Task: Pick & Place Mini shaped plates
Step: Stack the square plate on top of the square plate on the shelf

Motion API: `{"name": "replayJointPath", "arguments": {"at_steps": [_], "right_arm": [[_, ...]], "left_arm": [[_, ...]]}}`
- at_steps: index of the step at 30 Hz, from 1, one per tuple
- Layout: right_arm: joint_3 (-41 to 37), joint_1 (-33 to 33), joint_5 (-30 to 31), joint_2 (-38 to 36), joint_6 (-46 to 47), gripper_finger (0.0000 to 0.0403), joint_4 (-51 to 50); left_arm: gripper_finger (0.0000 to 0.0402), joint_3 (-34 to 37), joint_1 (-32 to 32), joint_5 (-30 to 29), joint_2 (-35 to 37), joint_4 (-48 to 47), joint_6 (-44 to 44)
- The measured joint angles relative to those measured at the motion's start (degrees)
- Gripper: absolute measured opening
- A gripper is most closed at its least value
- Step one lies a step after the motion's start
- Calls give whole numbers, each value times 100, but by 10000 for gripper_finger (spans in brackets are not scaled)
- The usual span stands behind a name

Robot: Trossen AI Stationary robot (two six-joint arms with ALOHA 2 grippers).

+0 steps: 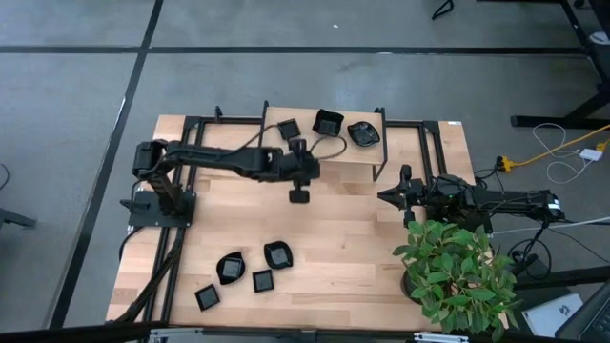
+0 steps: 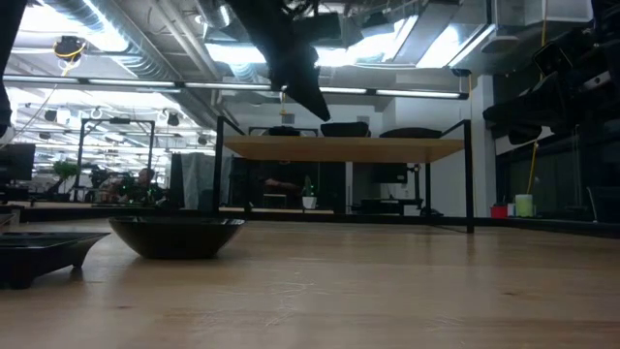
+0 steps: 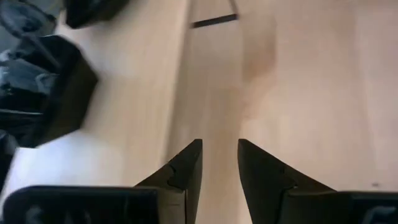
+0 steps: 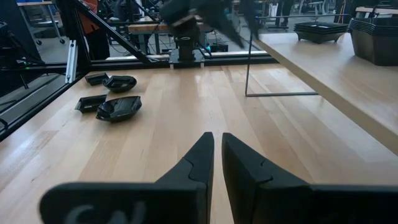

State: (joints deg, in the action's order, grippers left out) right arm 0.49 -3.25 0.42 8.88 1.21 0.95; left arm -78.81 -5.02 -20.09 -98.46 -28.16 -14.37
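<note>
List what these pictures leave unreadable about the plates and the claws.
- Shelf plates, high view: too small to tell whether each is one dish or a stack.
- Table plates, low view: the nearest bowl screens those behind it; one is cut by the picture's edge.
- Left claw, low view: blurred; fingertips unreadable.
- Dark plates, left wrist view: blurred and cropped; shapes unclear.
- Right claw: empty.

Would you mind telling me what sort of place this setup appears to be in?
Most likely a robotics lab or open workshop. A wooden table stands in a black frame on a grey concrete floor, and the low view shows exposed ceiling ducts, strip lights and rows of workbenches behind.
</note>
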Motion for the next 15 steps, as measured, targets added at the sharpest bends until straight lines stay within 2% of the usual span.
{"name": "replayJointPath", "arguments": {"at_steps": [15], "right_arm": [[-2, -1, 0, 0, 0, 34, 0]], "left_arm": [[93, 0, 1023, -344, 13, -992, 1325]]}}
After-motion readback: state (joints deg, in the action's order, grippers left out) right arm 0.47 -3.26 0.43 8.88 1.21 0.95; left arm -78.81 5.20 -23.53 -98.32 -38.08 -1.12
